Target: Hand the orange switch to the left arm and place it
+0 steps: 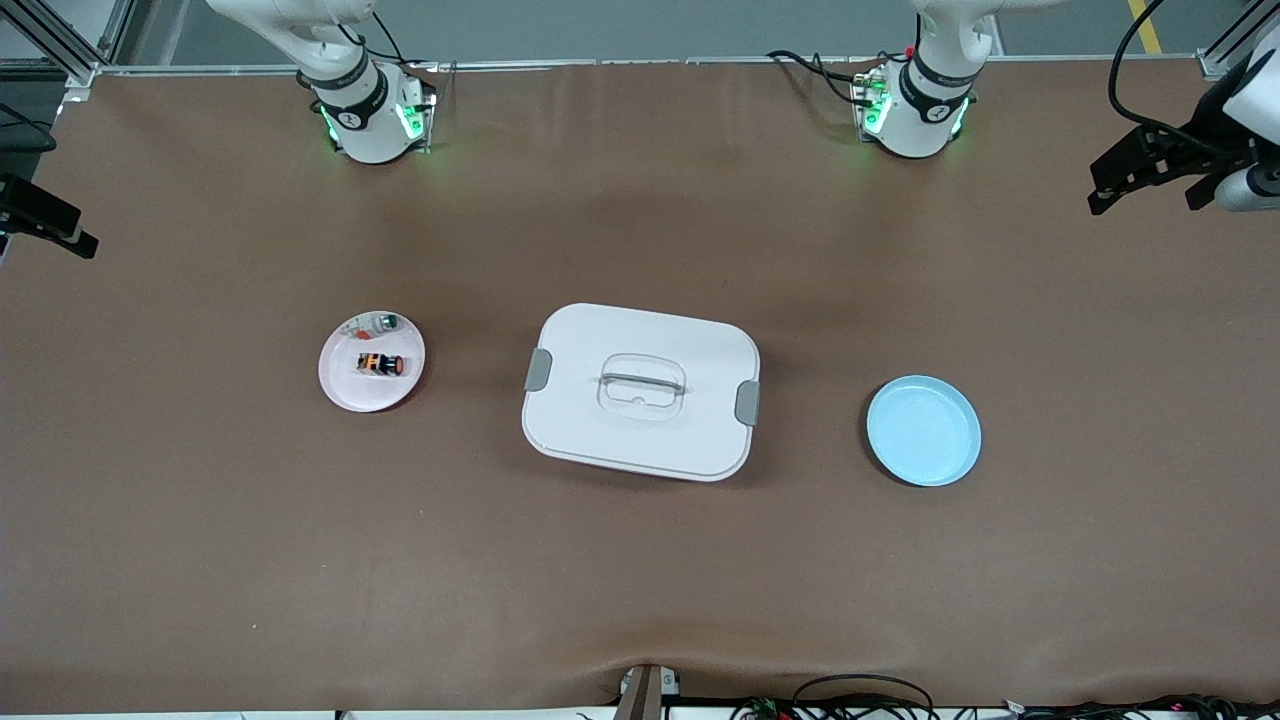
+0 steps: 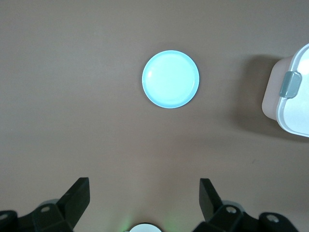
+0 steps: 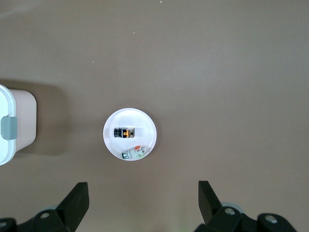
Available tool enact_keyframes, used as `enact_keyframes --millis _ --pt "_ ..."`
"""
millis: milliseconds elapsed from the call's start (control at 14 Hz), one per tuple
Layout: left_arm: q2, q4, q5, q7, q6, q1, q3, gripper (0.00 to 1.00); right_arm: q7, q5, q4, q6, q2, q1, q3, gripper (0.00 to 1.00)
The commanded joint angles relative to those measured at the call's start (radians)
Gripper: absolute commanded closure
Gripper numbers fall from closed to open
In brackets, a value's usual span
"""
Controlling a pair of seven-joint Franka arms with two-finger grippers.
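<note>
We view a brown table (image 1: 640, 560) spanning both arm bases. The orange switch (image 1: 380, 364) lies on a pink plate (image 1: 345, 385) toward the right arm's end, beside a green-and-white component (image 1: 385, 322). The white box (image 1: 640, 392) sits mid-table; a light blue plate (image 1: 923, 431) lies toward the left arm's end. The left gripper (image 2: 144, 198) and right gripper (image 3: 143, 200) hang spread, each high over its plate.

a robotics lab (aluminium framing (image 1: 60, 45), brown-covered table (image 1: 640, 580), loose cables (image 1: 860, 690))
</note>
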Motion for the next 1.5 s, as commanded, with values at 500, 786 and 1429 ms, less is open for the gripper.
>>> enact_keyframes --millis 500,786,1429 --pt "0.023 0.028 -0.002 0.007 -0.018 0.006 0.004 0.00 0.000 -0.007 -0.023 0.022 -0.006 -0.011 0.009 0.00" --pt "0.063 0.076 -0.004 -0.002 -0.018 0.003 0.004 0.00 -0.008 -0.005 -0.027 0.005 0.017 -0.005 0.010 0.00" --pt "0.060 0.074 -0.002 -0.008 -0.019 -0.008 -0.007 0.00 -0.009 0.016 -0.181 0.064 0.123 -0.011 0.013 0.00"
